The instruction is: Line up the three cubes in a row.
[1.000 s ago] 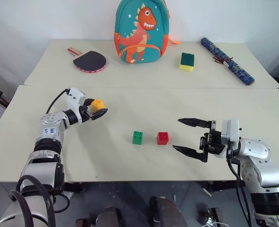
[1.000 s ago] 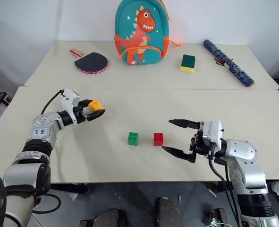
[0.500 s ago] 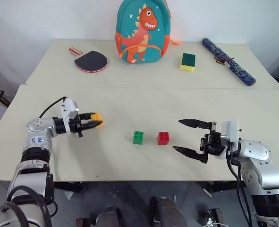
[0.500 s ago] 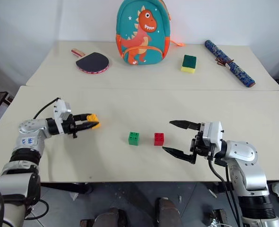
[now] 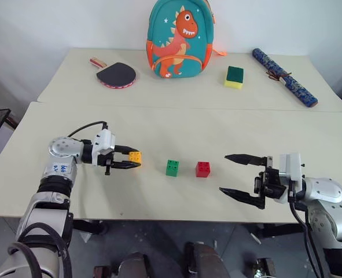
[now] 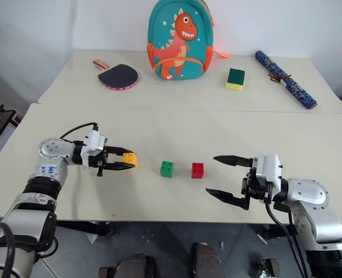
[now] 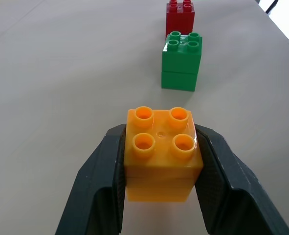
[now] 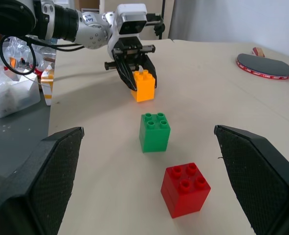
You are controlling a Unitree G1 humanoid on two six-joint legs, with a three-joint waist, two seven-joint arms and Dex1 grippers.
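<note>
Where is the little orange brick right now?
The orange brick is pinched in the left gripper on the robot's left of the near table, just left of the green brick, with the red brick beyond.

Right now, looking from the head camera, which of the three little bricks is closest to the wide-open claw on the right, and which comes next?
From the right claw:
1. Red brick, nearest, just to the claw's left on the front table.
2. Green brick, next, beside the red one and further left.
3. Yellow-orange brick, farthest, pinched in the left claw.
</note>
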